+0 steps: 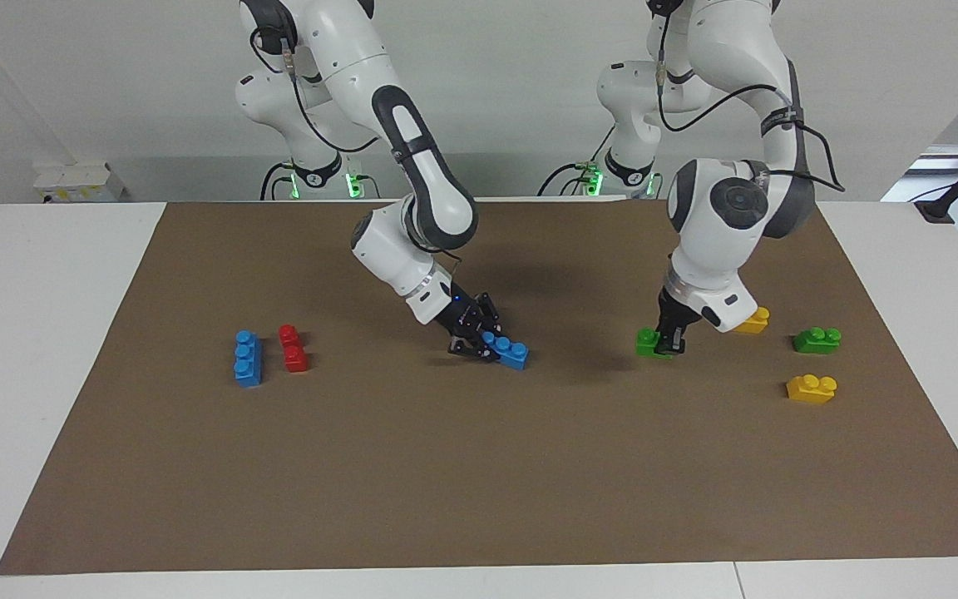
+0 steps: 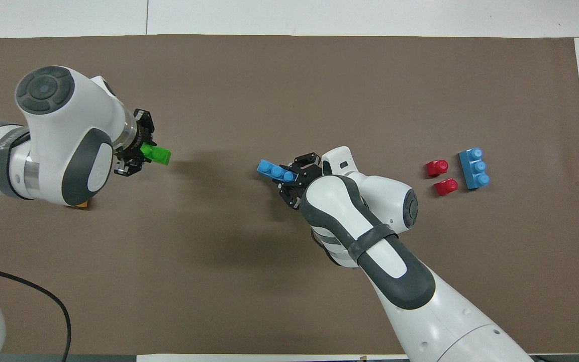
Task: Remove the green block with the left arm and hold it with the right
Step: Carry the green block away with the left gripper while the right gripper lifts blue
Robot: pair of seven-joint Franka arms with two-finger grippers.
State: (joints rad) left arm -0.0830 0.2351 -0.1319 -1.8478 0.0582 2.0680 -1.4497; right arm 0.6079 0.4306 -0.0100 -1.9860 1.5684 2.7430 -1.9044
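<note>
My left gripper is shut on one end of the green block, holding it low over the brown mat toward the left arm's end. Over the mat's middle, my right gripper is shut on a blue three-stud brick. That brick sits tilted, its free end down at the mat. A wide gap separates the two bricks.
A second green brick and two yellow bricks lie at the left arm's end, one partly hidden by the left wrist. Red pieces and another blue brick lie at the right arm's end.
</note>
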